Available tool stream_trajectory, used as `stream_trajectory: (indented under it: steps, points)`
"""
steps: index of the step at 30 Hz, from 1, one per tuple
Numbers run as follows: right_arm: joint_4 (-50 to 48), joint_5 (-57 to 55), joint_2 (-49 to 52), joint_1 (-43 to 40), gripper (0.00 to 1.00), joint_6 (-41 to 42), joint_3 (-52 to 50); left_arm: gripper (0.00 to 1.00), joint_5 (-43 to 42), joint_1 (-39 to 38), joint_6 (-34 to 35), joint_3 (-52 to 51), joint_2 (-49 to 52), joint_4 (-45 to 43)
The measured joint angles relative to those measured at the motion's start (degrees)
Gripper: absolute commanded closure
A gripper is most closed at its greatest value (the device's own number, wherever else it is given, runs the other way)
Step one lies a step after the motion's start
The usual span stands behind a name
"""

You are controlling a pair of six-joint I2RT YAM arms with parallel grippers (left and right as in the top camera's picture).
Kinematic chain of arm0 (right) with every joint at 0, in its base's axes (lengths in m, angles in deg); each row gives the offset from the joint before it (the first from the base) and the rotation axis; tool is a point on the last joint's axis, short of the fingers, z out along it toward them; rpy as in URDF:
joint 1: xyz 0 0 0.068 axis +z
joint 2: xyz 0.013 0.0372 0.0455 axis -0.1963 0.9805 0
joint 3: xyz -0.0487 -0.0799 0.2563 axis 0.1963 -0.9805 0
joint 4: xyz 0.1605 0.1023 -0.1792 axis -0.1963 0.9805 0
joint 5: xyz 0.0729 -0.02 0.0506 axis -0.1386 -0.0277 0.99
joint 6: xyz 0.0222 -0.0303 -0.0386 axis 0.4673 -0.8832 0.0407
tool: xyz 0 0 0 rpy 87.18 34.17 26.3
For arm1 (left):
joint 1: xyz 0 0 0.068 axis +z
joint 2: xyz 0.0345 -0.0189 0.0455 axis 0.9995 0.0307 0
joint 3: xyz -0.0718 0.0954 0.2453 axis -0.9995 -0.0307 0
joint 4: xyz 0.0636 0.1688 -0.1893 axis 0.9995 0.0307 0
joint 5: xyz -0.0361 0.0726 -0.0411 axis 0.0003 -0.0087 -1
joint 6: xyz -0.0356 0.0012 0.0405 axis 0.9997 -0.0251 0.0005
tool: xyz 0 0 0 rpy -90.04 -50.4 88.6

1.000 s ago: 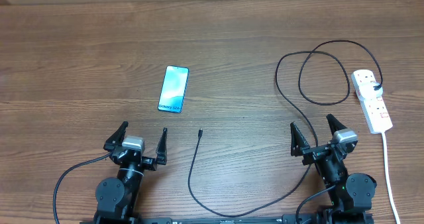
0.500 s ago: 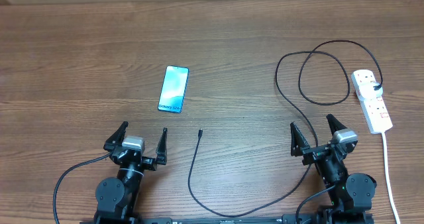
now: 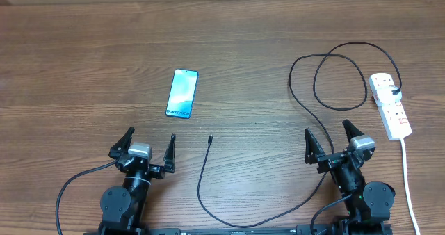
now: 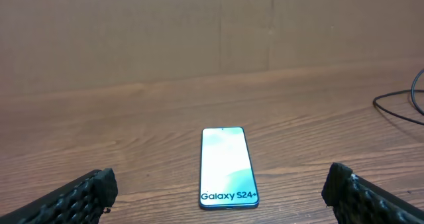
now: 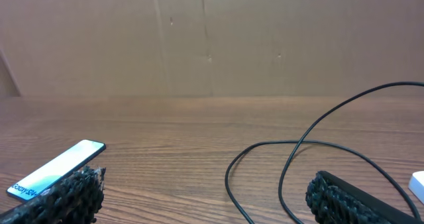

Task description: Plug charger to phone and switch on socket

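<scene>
The phone (image 3: 182,93) lies flat left of centre, its light blue screen up; in the left wrist view the phone (image 4: 226,167) rests just ahead, between the fingers. The charger (image 3: 314,74) loops from its black plug in the socket (image 3: 390,106), a white power strip at the right, down along the near edge to a small connector tip (image 3: 209,139) at centre. My left gripper (image 3: 150,142) is open near the front, below the phone. My right gripper (image 3: 327,136) is open too, left of the socket, with the charger (image 5: 291,159) looping on the table between its fingers.
A thick white cord (image 3: 409,179) runs from the socket toward the near right edge. Short black robot cables (image 3: 73,186) trail by the arm bases. A brown board wall (image 4: 199,32) stands behind the wooden table (image 3: 83,54).
</scene>
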Motion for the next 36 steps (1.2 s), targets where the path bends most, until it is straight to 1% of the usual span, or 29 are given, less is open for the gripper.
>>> stream_trajectory:
  steps: [7,11,16,19,23,26,32,36]
  points:
    - [0.0,0.0,0.0,0.0,0.0,0.0,0.0,0.0,-1.8,0.0,0.0,0.1,0.0,0.0]
    - [0.0,0.0,0.0,0.0,0.0,0.0,0.0,0.0,-2.4,0.0,0.0,2.5,0.0,3.2]
    - [0.0,0.0,0.0,0.0,0.0,0.0,0.0,0.0,-2.8,0.0,0.0,12.6,0.7,9.9]
    - [0.0,0.0,0.0,0.0,0.0,0.0,0.0,0.0,-3.1,0.0,0.1,20.4,3.7,12.8]
    - [0.1,0.0,0.0,0.0,0.0,0.0,0.0,0.0,-3.8,0.0,0.6,32.6,12.6,19.5]
    - [0.0,0.0,0.0,0.0,0.0,0.0,0.0,0.01,-5.2,0.0,0.7,42.6,22.2,25.6]
    - [0.0,0.0,0.0,0.0,0.0,0.0,0.0,0.0,-8.1,0.0,0.7,70.0,46.2,44.7]
    - [0.0,0.0,0.0,0.0,0.0,0.0,0.0,0.0,-8.8,0.0,0.7,92.7,63.0,60.6]
